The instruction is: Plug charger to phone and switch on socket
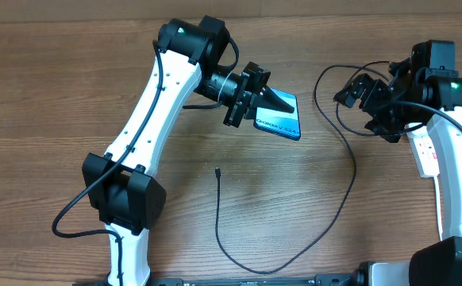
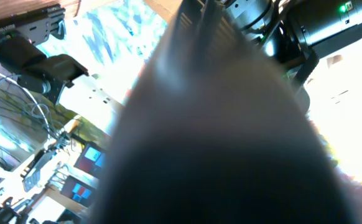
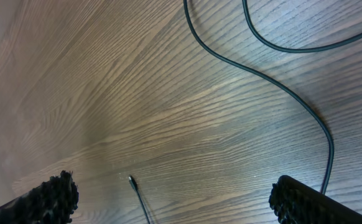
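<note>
Nearest on the desk (image 1: 56, 95), the charger (image 1: 218, 208) lies loose, its plug tip (image 1: 217, 169) free. Further back, the phone (image 1: 279, 119) sits beneath the closed left claw (image 1: 281, 101). The right claw (image 3: 181, 202) hangs wide open and empty; it likely must pinch that tip next for plugging in.

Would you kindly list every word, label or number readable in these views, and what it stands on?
"Galaxy S24": dark lettering on the phone's blue screen, overhead view, small.
Left wrist view: background monitors too blurred to read.
Right wrist view: no text.
</note>
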